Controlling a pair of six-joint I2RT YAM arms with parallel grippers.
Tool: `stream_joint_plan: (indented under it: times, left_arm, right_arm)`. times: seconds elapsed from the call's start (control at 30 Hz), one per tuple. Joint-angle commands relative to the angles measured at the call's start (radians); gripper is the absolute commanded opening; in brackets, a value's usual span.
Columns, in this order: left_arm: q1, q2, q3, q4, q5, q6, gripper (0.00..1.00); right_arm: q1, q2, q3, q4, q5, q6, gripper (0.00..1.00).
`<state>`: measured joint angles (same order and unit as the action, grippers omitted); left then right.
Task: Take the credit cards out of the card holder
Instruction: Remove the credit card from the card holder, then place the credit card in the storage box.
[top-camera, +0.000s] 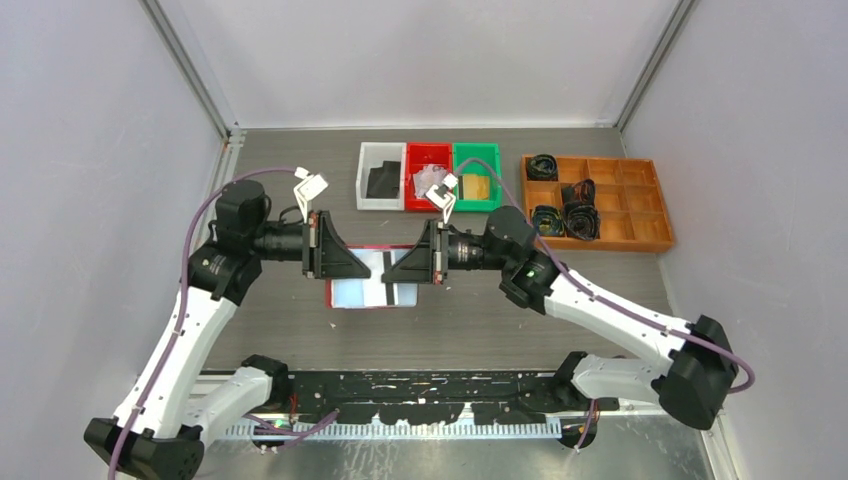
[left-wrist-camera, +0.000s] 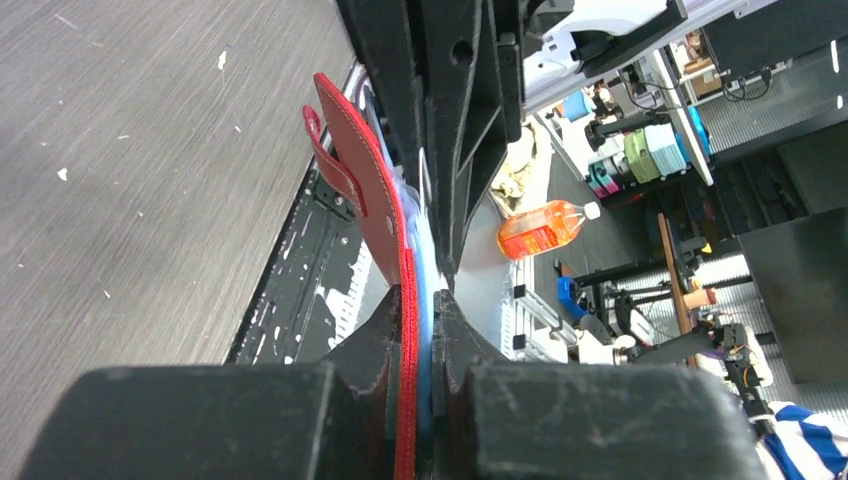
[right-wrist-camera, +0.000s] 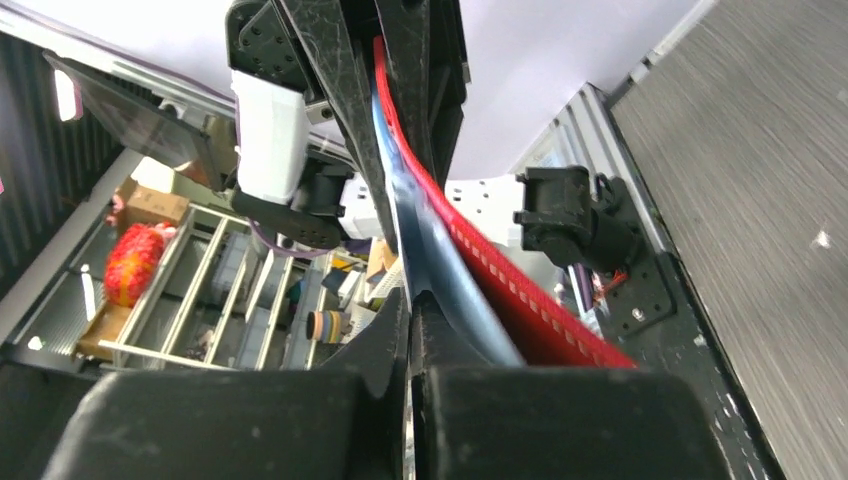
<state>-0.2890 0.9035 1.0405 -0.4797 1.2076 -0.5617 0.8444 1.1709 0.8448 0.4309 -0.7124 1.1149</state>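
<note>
The card holder (top-camera: 355, 292) held open between both grippers, over the middle of the table (top-camera: 480, 320).
My left gripper (left-wrist-camera: 420, 305) clamps its red-and-blue edge. The right gripper (right-wrist-camera: 412, 300) has its fingers together at the pale pocket page, catch unconfirmed. I judge the credit cards not yet drawn; next, a straight pull rightward. Long axis left–right, pockets facing up.

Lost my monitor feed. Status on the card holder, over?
Left gripper shut on small red bifold card holder, held open in the air. Right gripper shut at its opposite edge; grip unclear. Nothing pulled out; nothing blocking.
</note>
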Motion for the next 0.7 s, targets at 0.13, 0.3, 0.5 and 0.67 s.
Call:
stream_joint_plan:
  times: [0.13, 0.3, 0.5, 0.67]
  left_arm:
    - [0.017, 0.006, 0.097, -0.202, 0.049, 0.263, 0.0]
    - [0.017, 0.022, 0.139, -0.369, 0.037, 0.448, 0.0]
    - [0.016, 0.037, 0.182, -0.583, -0.098, 0.726, 0.0]
    - [0.016, 0.209, 0.263, -0.738, -0.411, 0.926, 0.0]
  right_arm:
    - [-0.215, -0.251, 0.119, -0.617, 0.004, -0.342, 0.01]
    - [-0.357, -0.229, 0.206, -0.794, 0.015, -0.474, 0.01]
    - [-0.465, -0.058, 0.318, -0.836, 0.068, -0.563, 0.04]
    - [-0.529, 0.186, 0.521, -0.905, 0.128, -0.666, 0.09]
